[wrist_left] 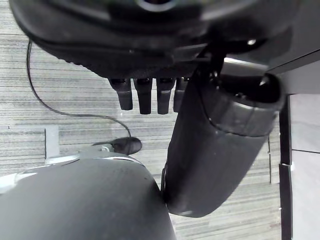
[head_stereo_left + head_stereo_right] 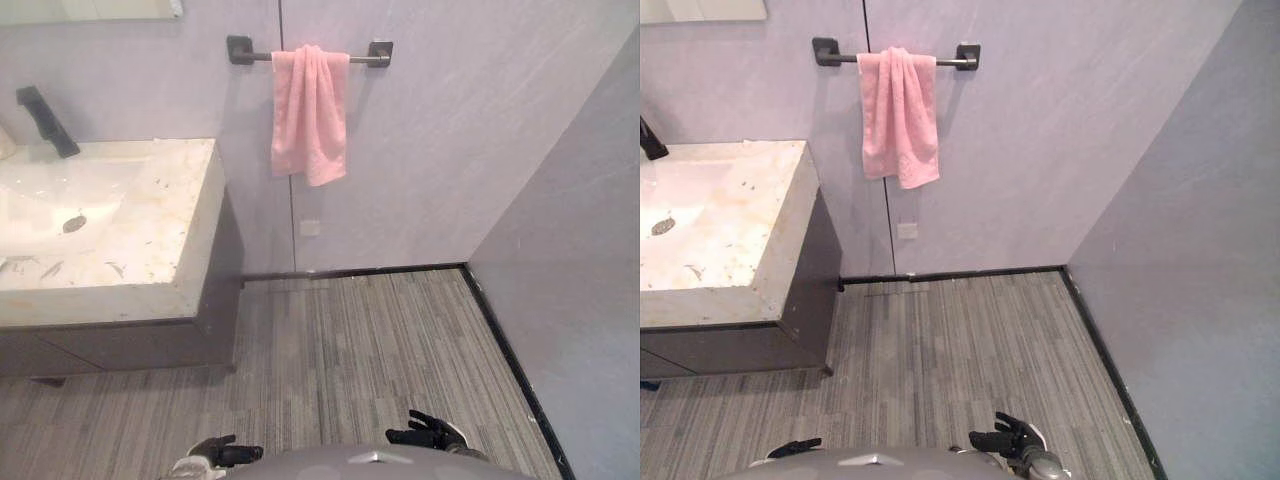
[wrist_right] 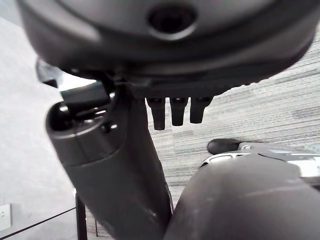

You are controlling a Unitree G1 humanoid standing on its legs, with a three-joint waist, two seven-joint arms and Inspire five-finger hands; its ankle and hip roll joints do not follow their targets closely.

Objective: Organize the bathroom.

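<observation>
Left eye view, pink cloth towel (image 2: 310, 112) draped over dark metal wall bar (image 2: 361, 60), pale stone washbasin counter (image 2: 180, 230) beside, left hand (image 2: 226, 452) and right hand (image 2: 425, 433) low, fingers relaxed, empty.

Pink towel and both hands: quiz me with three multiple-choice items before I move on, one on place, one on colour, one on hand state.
1. Where is the pink towel?
A. Draped over the wall bar
B. Lying in the sink
C. On the floor

2. What colour is the faucet at the sink?
A. White
B. Black
C. Gold

3. How are the left hand and right hand?
A. Both clutching cloth
B. Left gripping the bar
C. Both open, holding nothing

Answers:
1 A, the towel hangs folded over the dark towel bar on the wall.
2 B, the faucet stands dark against the pale wall.
3 C, each wrist view shows straight fingers over bare floor.
</observation>
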